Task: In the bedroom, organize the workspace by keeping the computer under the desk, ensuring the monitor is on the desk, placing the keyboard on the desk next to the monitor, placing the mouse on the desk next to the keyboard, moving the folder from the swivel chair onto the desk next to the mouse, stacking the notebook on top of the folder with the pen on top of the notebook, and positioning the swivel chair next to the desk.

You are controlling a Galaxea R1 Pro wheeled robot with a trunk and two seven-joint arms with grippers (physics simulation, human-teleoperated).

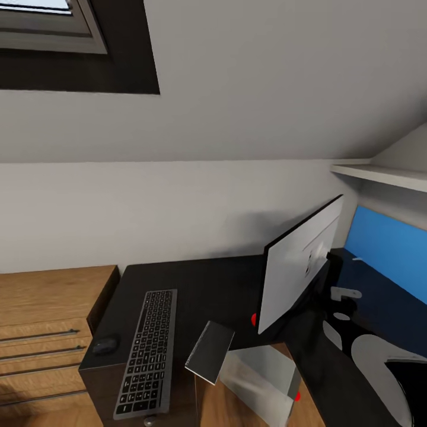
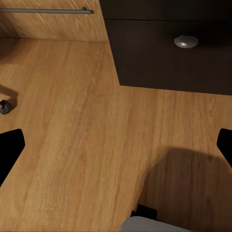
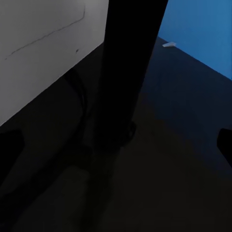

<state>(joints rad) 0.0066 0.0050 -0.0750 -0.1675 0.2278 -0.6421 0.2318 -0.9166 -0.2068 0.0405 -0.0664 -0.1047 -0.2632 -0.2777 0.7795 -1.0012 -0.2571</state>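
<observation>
The keyboard (image 1: pixel 148 350) lies on the left wing of the black desk (image 1: pixel 213 290), with the mouse (image 1: pixel 105 344) just left of it. The monitor (image 1: pixel 299 270) stands at the desk's corner, silver-white back towards me. A light grey box with a darker end panel, the computer (image 1: pixel 261 373), sits low at the desk's inner corner. My right gripper (image 3: pixel 116 145) is open, close to the monitor's black stand (image 3: pixel 125 72). My left gripper (image 2: pixel 116 150) is open over the oak floor (image 2: pixel 72 145), holding nothing.
An oak dresser (image 1: pixel 47 332) with bar handles adjoins the desk's left end. A dark drawer with a silver knob (image 2: pixel 186 41) faces the left gripper. A blue panel (image 1: pixel 385 249) backs the desk's right wing under a white shelf (image 1: pixel 385 175). My right arm (image 1: pixel 379 362) reaches over that wing.
</observation>
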